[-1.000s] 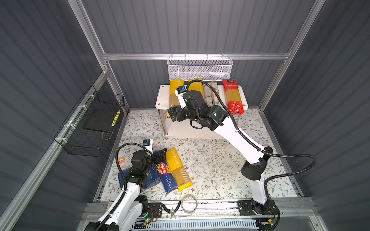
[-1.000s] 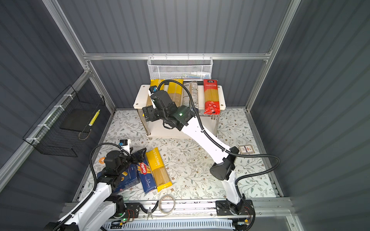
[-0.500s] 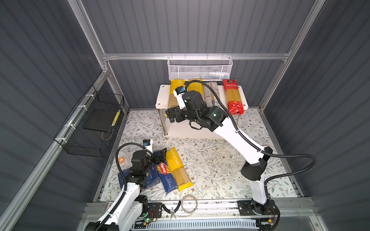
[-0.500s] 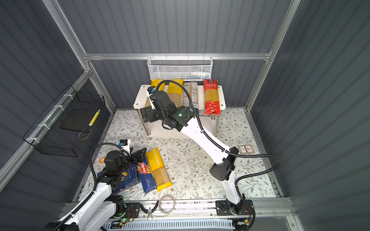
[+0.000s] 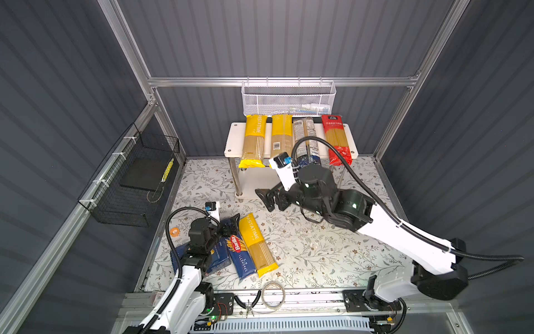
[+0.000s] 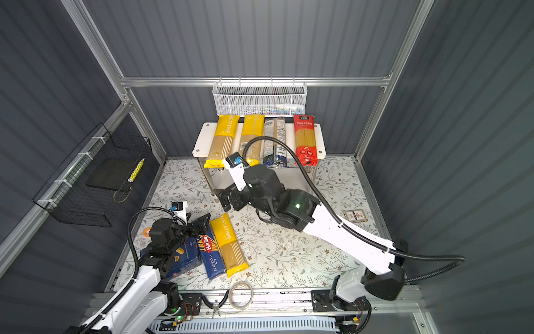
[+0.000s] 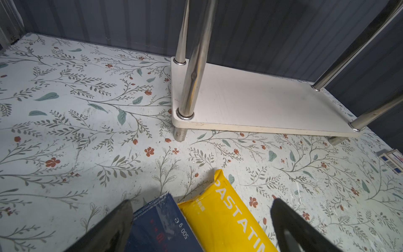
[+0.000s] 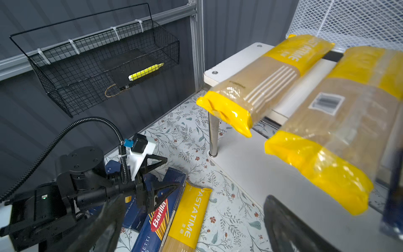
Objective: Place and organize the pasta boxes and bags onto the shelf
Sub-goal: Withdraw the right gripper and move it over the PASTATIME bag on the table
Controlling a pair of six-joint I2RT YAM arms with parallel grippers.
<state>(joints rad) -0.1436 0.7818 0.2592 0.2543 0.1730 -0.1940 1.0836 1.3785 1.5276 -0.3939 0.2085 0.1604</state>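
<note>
Yellow bag and dark-blue box lie under spread left jaws; right jaws spread, empty.

The shelf was white with chrome legs. The desk bore a pale print of grey-green leaves and red flowers. The spaghetti box was dark blue with a red oval logo; the PASTATIME bag, yellow

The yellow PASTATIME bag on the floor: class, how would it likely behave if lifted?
The bag probably stays fairly stiff: straight spaghetti fills it. Its glossy film may slip. Lying flat, it seems unlikely to roll.
</note>
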